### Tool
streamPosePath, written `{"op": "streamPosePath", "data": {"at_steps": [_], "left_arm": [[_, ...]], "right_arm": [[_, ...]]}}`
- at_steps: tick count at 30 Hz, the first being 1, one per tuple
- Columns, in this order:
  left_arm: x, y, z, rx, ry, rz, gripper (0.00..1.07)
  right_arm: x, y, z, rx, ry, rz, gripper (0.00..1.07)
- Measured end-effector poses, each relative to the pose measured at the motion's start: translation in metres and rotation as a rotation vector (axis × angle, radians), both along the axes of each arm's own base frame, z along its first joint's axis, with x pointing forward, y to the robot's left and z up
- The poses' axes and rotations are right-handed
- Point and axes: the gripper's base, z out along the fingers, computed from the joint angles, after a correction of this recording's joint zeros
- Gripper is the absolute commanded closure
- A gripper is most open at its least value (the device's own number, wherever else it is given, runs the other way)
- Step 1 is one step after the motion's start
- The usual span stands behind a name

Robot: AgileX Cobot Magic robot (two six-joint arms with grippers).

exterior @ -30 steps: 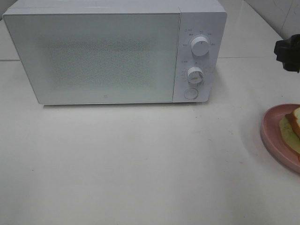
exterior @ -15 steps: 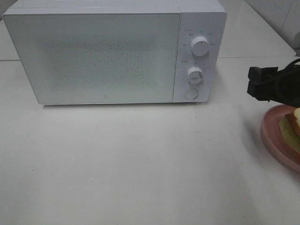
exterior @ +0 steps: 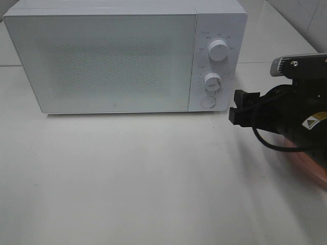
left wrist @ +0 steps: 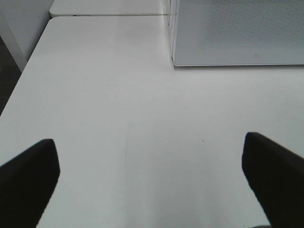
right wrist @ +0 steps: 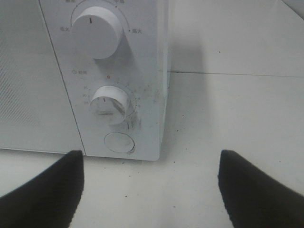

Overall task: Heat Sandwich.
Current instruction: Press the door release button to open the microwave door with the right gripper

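The sandwich is hidden behind my right arm in the exterior high view. Only a sliver of the pink plate [exterior: 312,169] shows under that arm at the right edge. The white microwave [exterior: 112,61] stands at the back with its door shut. My right gripper [exterior: 239,106] hovers just right of the microwave's control panel, level with the round button [exterior: 207,102]. In the right wrist view the right gripper [right wrist: 149,190] is open and empty, facing the button [right wrist: 118,141]. The left wrist view shows my left gripper [left wrist: 152,180] open over bare table, with nothing between its fingers [left wrist: 28,175].
Two white knobs [exterior: 218,50] [exterior: 212,81] sit above the button on the panel. The microwave's lower left corner [left wrist: 175,61] appears in the left wrist view. A tiled wall [exterior: 306,15] rises at the back right. The white table [exterior: 127,173] spreads in front of the microwave.
My right arm has swung in from the right edge towards the microwave's panel, covering the plate and sandwich. Its fingers stay apart. The microwave has not moved.
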Motion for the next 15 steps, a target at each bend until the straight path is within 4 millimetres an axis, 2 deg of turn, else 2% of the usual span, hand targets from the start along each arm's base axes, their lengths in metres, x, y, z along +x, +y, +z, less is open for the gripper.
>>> {"op": "streamPosePath", "data": {"at_steps": [8, 15], "left_arm": [[0.000, 0.000, 0.000, 0.000, 0.001, 0.000, 0.01], [0.000, 0.000, 0.000, 0.000, 0.001, -0.001, 0.01]], "right_arm": [[-0.015, 0.026, -0.019, -0.024, 0.027, -0.016, 0.31], [-0.026, 0.036, -0.026, -0.032, 0.057, -0.015, 0.31]]}}
